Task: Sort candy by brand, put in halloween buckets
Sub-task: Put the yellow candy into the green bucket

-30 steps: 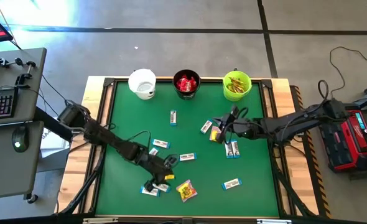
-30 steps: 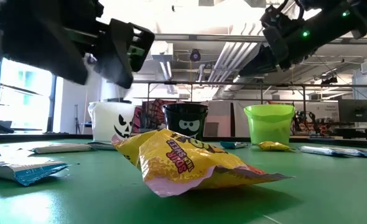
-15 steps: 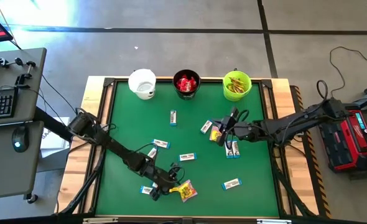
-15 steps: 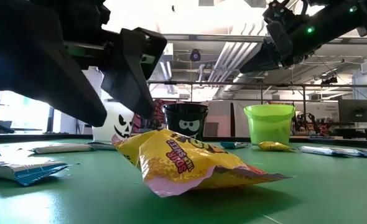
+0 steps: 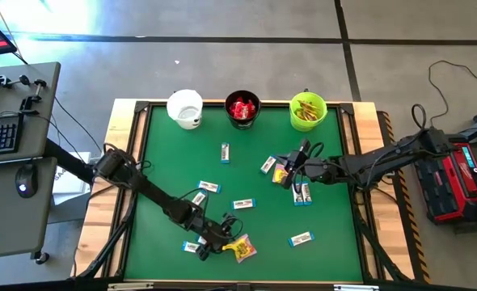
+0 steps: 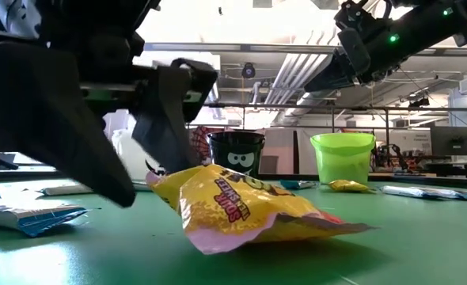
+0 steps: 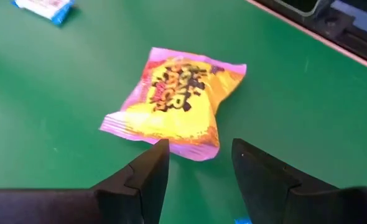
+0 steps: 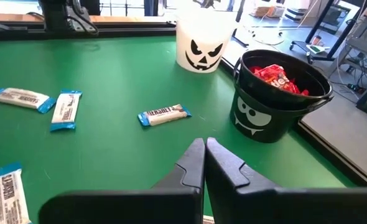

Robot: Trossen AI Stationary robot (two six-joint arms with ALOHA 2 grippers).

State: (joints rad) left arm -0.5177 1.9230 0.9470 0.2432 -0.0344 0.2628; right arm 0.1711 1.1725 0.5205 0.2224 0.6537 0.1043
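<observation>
Candy packet in yellow-and-pink [image 7: 180, 99] lies flat on the bench [image 7: 59, 74], left end effector [image 7: 196, 165] partly open just short of it, presumably lining up a grab, right end effector [image 8: 204, 155] clenched empty.

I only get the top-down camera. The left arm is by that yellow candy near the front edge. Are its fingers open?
Observer: Yes. The left gripper is open, just short of the yellow-and-pink packet, not touching it.
Operator: What's in the black bucket?
Observer: Red packets fill the black bucket.
Operator: Is the other arm holding candy?
Observer: No. The right gripper is shut with nothing between its fingers.
</observation>
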